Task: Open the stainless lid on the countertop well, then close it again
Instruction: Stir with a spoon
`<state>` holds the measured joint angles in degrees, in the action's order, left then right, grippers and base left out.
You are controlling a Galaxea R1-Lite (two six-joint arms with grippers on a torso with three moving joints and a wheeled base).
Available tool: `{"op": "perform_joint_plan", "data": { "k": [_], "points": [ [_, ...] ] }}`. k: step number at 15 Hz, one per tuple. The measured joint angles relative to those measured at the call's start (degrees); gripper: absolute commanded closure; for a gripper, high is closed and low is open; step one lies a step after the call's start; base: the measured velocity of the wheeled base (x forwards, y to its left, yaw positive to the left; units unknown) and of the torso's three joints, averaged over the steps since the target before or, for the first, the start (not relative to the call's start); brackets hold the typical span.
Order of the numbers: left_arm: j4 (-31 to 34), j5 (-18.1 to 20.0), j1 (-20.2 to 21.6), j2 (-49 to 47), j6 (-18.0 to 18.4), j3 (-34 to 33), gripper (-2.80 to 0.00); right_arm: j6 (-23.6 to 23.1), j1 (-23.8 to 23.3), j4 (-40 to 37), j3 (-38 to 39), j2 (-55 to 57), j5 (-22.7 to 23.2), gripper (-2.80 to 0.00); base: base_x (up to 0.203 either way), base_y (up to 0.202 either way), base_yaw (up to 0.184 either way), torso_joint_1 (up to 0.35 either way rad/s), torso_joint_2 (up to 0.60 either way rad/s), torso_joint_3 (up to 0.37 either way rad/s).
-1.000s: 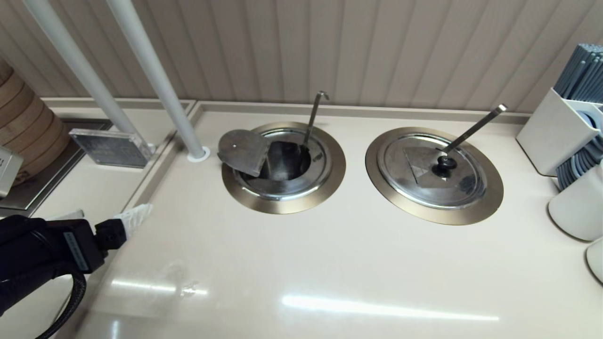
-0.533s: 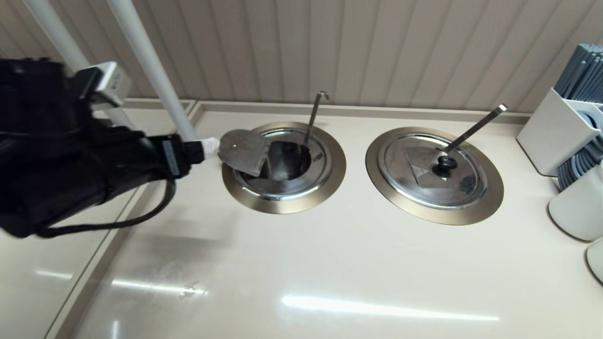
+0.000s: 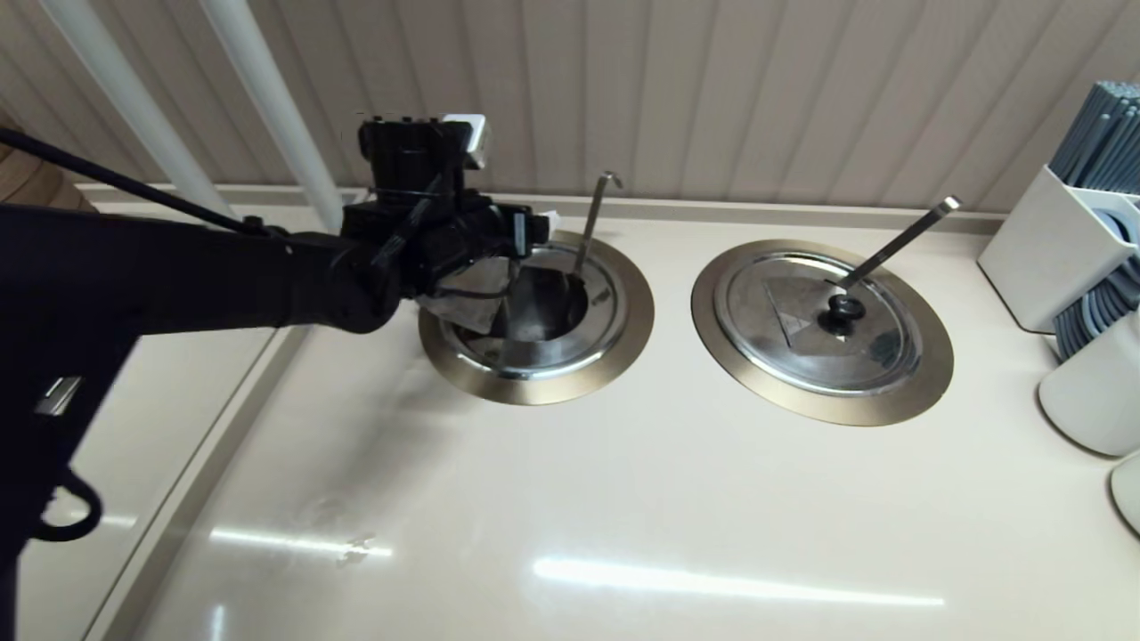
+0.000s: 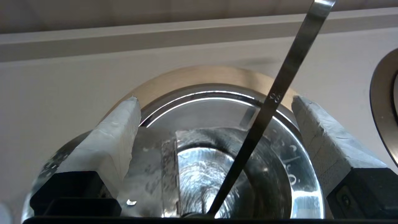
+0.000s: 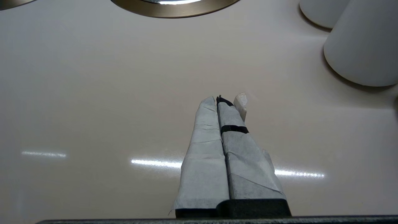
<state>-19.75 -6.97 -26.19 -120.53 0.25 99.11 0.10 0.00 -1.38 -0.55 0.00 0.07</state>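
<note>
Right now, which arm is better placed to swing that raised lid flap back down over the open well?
Left. The left gripper hangs open over the countertop well, right by the stainless lid. The right gripper is shut, over bare counter.

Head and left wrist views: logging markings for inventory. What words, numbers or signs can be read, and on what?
Thin hook-ended steel ladle handle: small stamped mark, too blurred to read.
Wider round steel lid with black knob: pale triangle signs, no words.
No other text readable.
</note>
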Motion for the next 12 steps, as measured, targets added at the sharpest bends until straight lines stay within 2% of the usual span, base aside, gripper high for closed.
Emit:
{"op": "perform_joint_plan", "data": {
  "k": [2, 4, 12],
  "points": [
    [0.92, 0.6, -0.21, -6.48, 0.35, 7.45, -2.8, 0.01, 0.0, 0.0, 0.0, 0.0, -0.02, 0.0, 0.0, 0.0, 0.0, 0.0, 0.0, 0.0],
    [1.1, 1.13, -0.57, -11.04, 0.43, 11.4, -2.8, 0.0, 0.0, 0.0, 0.0, 0.0, 0.0, 0.0, 0.0, 0.0, 0.0, 0.0, 0.0, 0.0],
    [-2.7, 4.52, -1.35, -16.48, -0.96, 13.77, -2.8, 0.01, 0.0, 0.0, 0.04, 0.0, 0.0, 0.0, 0.0, 0.0, 0.0, 0.0, 0.0, 0.0]
  ]
}}
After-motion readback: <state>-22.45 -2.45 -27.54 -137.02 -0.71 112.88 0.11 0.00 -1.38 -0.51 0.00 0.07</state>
